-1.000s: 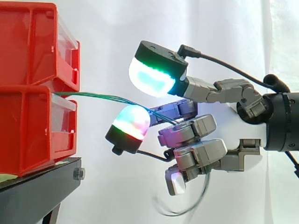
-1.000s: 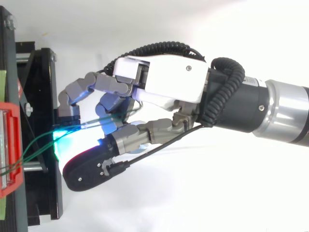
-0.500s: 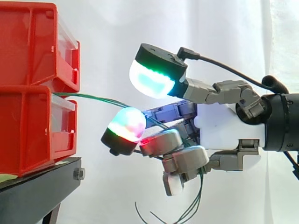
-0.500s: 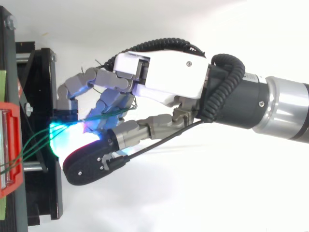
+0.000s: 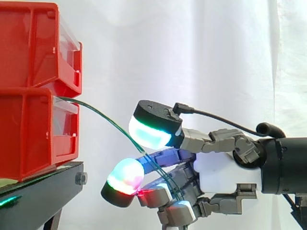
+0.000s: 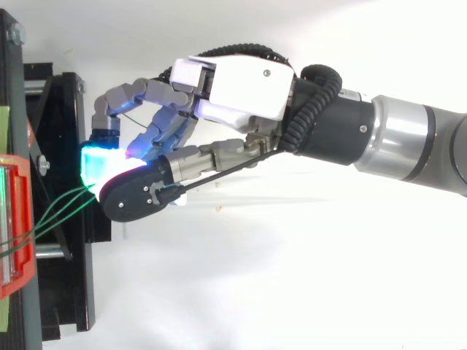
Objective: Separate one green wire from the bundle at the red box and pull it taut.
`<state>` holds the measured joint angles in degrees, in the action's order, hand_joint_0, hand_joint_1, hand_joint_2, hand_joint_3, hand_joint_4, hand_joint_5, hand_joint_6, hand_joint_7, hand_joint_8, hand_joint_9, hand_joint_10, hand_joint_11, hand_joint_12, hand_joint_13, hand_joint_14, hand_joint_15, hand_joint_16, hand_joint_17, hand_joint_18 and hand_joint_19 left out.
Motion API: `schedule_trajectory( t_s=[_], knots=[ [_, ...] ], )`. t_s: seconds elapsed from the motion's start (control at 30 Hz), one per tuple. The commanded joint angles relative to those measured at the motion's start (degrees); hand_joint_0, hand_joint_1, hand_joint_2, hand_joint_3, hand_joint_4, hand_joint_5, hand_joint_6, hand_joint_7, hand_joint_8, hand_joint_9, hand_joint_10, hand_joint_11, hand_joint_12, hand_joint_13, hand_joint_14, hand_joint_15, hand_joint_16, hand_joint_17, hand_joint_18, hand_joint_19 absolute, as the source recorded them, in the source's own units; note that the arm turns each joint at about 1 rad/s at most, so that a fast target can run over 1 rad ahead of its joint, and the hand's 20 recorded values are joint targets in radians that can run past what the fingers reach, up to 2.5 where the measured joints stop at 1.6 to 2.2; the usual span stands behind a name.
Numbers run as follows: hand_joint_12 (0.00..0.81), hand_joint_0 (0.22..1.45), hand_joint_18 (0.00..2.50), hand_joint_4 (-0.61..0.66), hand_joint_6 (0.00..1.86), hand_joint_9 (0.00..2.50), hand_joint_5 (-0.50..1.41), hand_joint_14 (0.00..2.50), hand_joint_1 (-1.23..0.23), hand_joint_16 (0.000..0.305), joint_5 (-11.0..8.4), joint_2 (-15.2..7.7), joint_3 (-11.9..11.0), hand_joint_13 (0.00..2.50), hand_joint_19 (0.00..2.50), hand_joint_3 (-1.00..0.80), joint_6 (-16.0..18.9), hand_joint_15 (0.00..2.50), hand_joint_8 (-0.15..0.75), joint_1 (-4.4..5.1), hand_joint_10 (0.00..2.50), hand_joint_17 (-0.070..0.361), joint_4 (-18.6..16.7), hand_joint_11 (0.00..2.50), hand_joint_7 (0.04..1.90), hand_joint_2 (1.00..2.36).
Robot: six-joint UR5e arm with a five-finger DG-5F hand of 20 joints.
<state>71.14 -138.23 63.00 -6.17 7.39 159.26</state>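
Red box (image 5: 33, 134) left of fingers (image 5: 125, 176). Green wires (image 5: 103, 117) left box top, sloped down-right into fingers. Hand (image 5: 225, 172) right: fingers curled, pinching wires. Several strands looked caught, not one. Risk: whole bundle dragged along, or strand slipping out if pull outran grip.

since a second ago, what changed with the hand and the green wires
The hand dropped lower, its fingers curling tighter round the green wires, which now slope steeply down from the lower red bin instead of running nearly level. The red bins and black stand stayed put.
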Motion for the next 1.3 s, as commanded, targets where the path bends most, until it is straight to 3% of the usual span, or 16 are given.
schedule_trajectory(
  t_s=[0.0,0.3,0.63,0.7,0.9,1.0,1.13,1.27],
  knots=[
    [0.406,0.50,0.99,0.21,0.63,1.03,-0.18,0.02,-0.55,0.061,0.14,-0.1,0.0,1.20,0.65,-0.50,0.2,1.16,0.335,-0.10,0.00,0.138,-0.5,1.52,1.15,1.00],
    [0.391,0.52,0.99,0.20,0.66,1.06,-0.18,0.02,-0.54,0.060,0.05,0.0,-1.1,1.22,0.66,-0.50,0.2,1.18,0.323,0.26,0.00,0.135,-0.3,1.56,1.13,1.00],
    [0.369,0.58,0.98,0.18,0.78,1.08,-0.20,0.02,-0.61,0.057,3.13,1.2,-3.3,1.22,0.66,-0.40,0.4,1.20,0.298,1.13,0.00,0.129,5.5,1.62,1.03,1.01],
    [0.361,0.60,0.98,0.18,0.83,1.08,-0.21,0.02,-0.64,0.057,3.48,2.4,-3.2,1.22,0.66,-0.33,0.2,1.20,0.294,1.22,0.00,0.127,8.0,1.64,1.02,1.01],
    [0.365,0.61,0.98,0.17,0.85,1.08,-0.22,0.03,-0.68,0.056,3.48,2.5,-3.3,1.22,0.64,-0.27,0.4,1.20,0.292,1.05,0.00,0.127,9.1,1.69,1.02,1.02],
    [0.363,0.63,0.98,0.18,0.86,1.08,-0.22,0.02,-0.73,0.056,3.48,2.6,-3.3,1.22,0.63,-0.29,0.4,1.20,0.304,0.78,0.01,0.127,9.0,1.70,1.01,1.02],
    [0.369,0.65,0.98,0.20,0.88,1.08,-0.22,0.02,-0.80,0.056,3.48,2.6,-3.3,1.23,0.61,-0.45,0.4,1.20,0.304,0.52,0.03,0.125,9.1,1.69,1.00,1.00],
    [0.373,0.58,0.99,0.19,0.88,1.10,-0.21,0.02,-0.72,0.056,3.48,2.6,-3.3,1.24,0.62,-0.50,0.4,1.21,0.311,0.17,0.03,0.126,9.1,1.69,1.00,1.00]
  ],
)
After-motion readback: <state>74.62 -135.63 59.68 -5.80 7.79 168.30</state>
